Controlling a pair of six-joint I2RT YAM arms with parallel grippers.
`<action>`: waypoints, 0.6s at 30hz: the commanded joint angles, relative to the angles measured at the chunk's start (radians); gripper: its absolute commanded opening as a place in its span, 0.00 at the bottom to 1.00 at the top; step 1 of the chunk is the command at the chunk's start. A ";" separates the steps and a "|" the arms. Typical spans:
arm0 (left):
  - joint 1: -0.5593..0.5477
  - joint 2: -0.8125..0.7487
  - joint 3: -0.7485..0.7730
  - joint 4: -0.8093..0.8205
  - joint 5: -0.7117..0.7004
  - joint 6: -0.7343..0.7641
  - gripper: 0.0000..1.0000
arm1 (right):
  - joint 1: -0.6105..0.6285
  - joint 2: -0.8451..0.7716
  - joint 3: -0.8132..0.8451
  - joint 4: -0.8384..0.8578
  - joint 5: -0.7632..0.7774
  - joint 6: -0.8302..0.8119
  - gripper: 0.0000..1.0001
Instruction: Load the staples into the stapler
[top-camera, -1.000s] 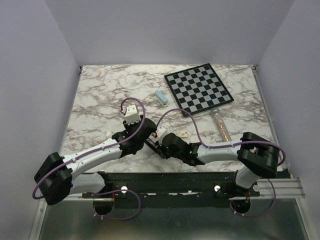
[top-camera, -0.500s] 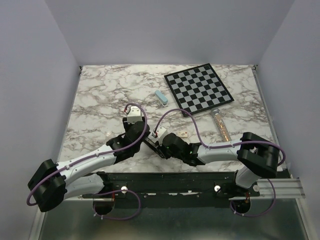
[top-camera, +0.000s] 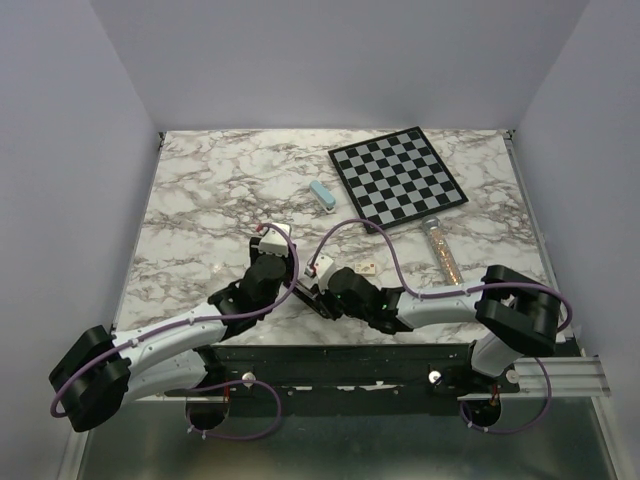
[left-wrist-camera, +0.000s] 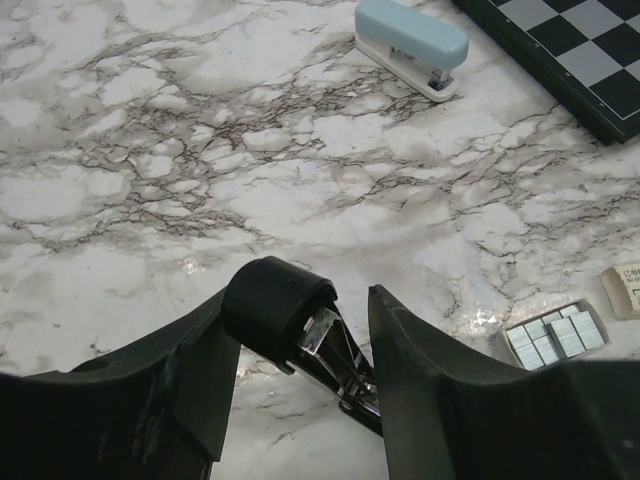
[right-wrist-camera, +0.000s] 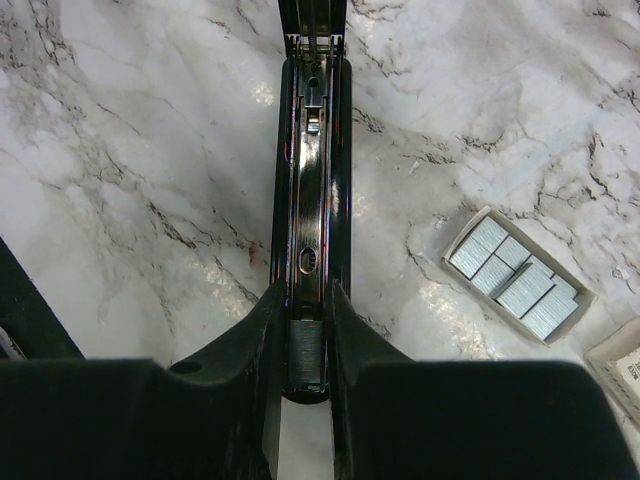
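The black stapler (right-wrist-camera: 312, 200) lies open on the marble, its long metal channel facing up. My right gripper (right-wrist-camera: 305, 292) is shut on the channel's near end, where a short silver-grey strip of staples (right-wrist-camera: 308, 355) sits inside. In the left wrist view the stapler's raised top arm (left-wrist-camera: 275, 305) stands between the fingers of my left gripper (left-wrist-camera: 310, 300). It leans against the left finger (left-wrist-camera: 200, 380), with a gap to the right one, so the jaws are open. From above, both grippers (top-camera: 290, 282) (top-camera: 318, 292) meet over the stapler (top-camera: 308, 300) near the front edge.
An open cream tray of spare staple strips (right-wrist-camera: 517, 275) lies right of the stapler, its lid (right-wrist-camera: 625, 365) beyond. A light blue stapler (top-camera: 322, 196) and a chessboard (top-camera: 397, 180) sit farther back. A clear tube of beads (top-camera: 443, 255) lies at the right.
My left gripper has stayed in about the same place at the stapler's raised top arm, its jaws a little wider. The right gripper has kept its hold and hardly moved.
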 joint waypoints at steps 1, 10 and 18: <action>0.006 -0.016 -0.034 0.124 0.102 0.093 0.58 | 0.000 -0.032 -0.024 0.077 -0.049 -0.030 0.08; 0.060 -0.019 -0.049 0.146 0.294 0.107 0.52 | -0.023 -0.019 -0.060 0.146 -0.095 -0.070 0.08; 0.060 0.017 -0.044 0.134 0.429 0.093 0.40 | -0.047 -0.002 -0.069 0.170 -0.109 -0.072 0.09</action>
